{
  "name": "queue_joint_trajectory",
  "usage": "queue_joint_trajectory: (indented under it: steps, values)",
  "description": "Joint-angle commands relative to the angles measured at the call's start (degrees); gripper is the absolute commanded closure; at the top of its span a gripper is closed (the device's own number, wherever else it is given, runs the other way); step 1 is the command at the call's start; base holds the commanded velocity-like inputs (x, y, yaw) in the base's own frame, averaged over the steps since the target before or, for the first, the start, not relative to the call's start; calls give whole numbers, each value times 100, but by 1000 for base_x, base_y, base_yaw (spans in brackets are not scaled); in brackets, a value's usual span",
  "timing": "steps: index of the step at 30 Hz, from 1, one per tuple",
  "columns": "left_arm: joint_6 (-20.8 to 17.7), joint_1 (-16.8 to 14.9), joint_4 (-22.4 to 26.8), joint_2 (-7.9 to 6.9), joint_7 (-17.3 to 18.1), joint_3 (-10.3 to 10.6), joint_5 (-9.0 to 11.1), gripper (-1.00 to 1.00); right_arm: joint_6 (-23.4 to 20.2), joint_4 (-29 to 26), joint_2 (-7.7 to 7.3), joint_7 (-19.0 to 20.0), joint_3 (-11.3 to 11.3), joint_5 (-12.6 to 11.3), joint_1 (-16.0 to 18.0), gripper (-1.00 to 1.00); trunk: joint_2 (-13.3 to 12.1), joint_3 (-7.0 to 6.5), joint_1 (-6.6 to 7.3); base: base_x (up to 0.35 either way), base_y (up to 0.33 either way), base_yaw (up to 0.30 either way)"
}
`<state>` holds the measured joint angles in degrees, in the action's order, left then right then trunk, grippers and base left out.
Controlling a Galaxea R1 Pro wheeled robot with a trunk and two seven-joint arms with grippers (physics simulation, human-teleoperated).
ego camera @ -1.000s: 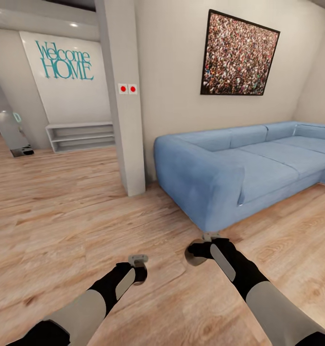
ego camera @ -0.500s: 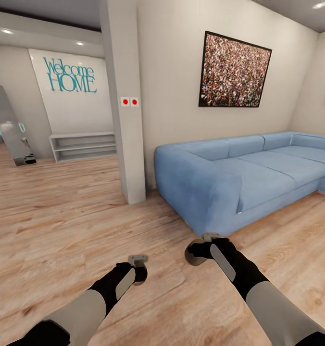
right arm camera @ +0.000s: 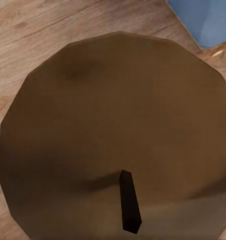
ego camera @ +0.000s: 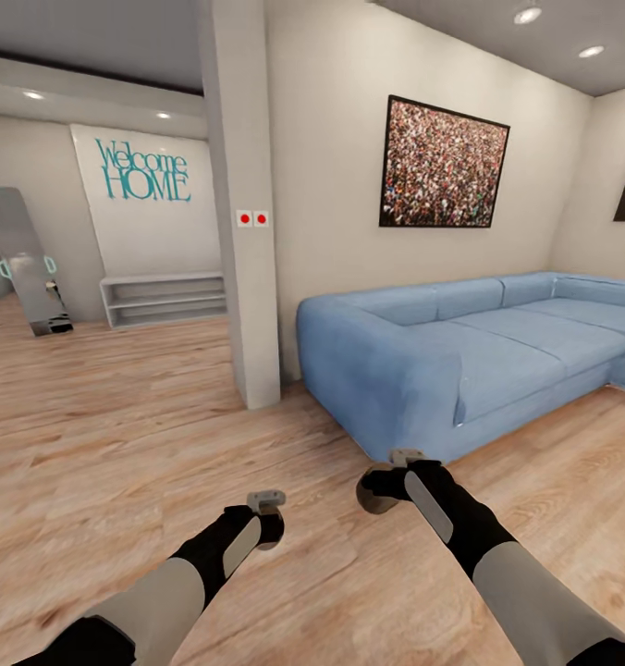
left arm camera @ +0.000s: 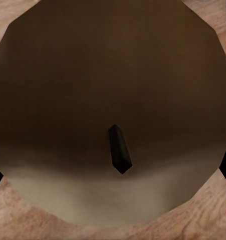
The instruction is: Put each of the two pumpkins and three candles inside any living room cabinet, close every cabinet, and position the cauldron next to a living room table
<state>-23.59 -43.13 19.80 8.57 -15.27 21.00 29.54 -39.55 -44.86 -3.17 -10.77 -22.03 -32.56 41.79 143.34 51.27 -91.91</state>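
Sofa (ego camera: 460, 351), big and blue, is what I use to tell where things are. My right arm (ego camera: 479, 536) reaches out low over the wood floor (ego camera: 118, 444), and its jaws hang just in front of the near end of the sofa. My left arm (ego camera: 192, 573) is low too, a bit further from the sofa, out over bare floor.

My left jaws are closed on the left candle (left arm camera: 113, 75). From the left wrist I look right down on its round top, with the dark wick (left arm camera: 119, 149) poking up. I can see dark tips of the jaws at both sides of it, pressed close.

My right jaws have hold of the right candle (right arm camera: 118, 125). Its brown top and wick (right arm camera: 130, 202) are very near the right wrist camera, and a blue bit of the sofa peeks past it. From my head I see this candle as a pale round lump at the end of the arm, up off the floor.

A white pillar (ego camera: 243, 231) stands just beside the sofa's near end. A speckled picture (ego camera: 442, 165) hangs on the wall above the sofa. Well past the pillar, away from the sofa, are a "Welcome HOME" sign (ego camera: 146, 171) and a low white shelf (ego camera: 163, 298) under it.
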Motion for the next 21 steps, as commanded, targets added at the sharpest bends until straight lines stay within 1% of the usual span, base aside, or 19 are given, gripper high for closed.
queue_joint_trajectory:
  steps: [1,9,17,21]
  values:
    - [-19,-2,9,-3,-46,44,60,100,-11,-9,-8,-57,-30,-66,4,100,1,-15,3,0,0,0]
    - [-20,-3,1,-1,-46,44,61,100,-14,2,-8,-57,-30,-66,4,100,-10,-149,24,0,0,44]
    - [-20,-2,-18,-12,-46,44,61,100,-17,23,-8,-57,-23,-66,4,100,-331,-225,200,0,0,83]
    - [-22,-3,-28,-13,-46,44,61,100,-10,194,-8,-57,-14,-66,4,100,-491,-262,287,0,0,85]
